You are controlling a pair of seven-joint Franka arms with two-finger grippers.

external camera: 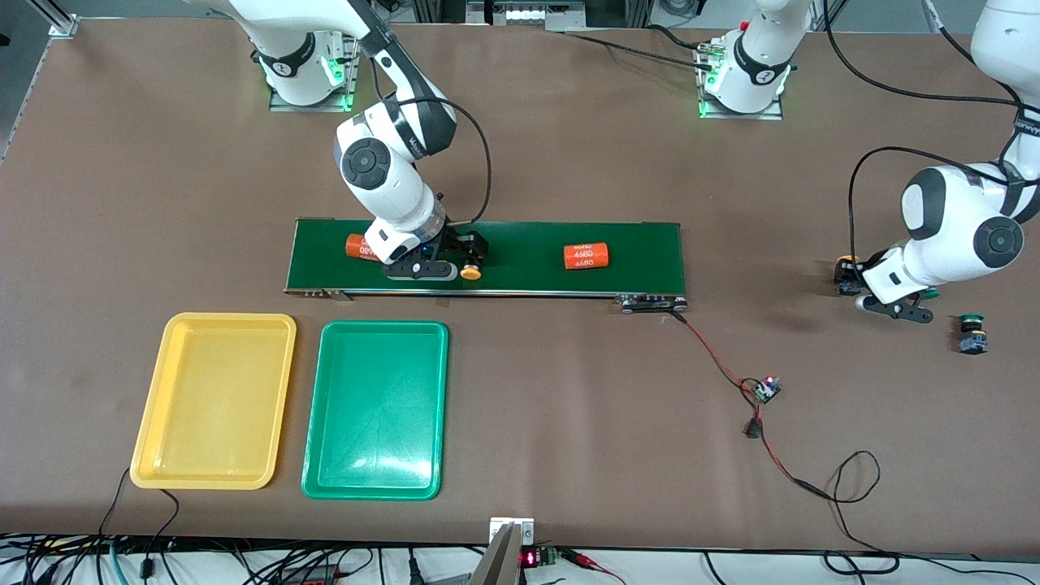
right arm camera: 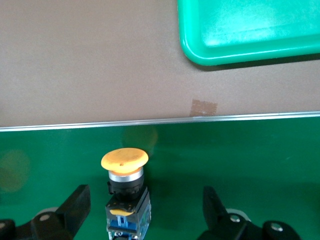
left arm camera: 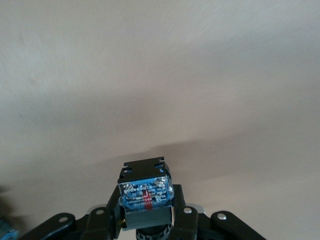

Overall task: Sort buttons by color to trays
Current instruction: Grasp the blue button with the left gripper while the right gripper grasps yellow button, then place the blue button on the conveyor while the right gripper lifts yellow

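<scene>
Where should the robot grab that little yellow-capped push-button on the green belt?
Probably by its blocky black-and-blue body, below the round cap. The yellow-capped push-button lies on its side on the dark-green conveyor belt, so the open right end effector should descend from above, one finger on each flat side.

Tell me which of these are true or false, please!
1. The yellow tray and green tray are empty. True.
2. A yellow button sits on the belt. True.
3. The right gripper squeezes the yellow button. False: it is open, with a finger on each side, not touching.
4. Three cylinders lie on the belt. False: two cylinders.
5. The left gripper holds another button. True.
</scene>
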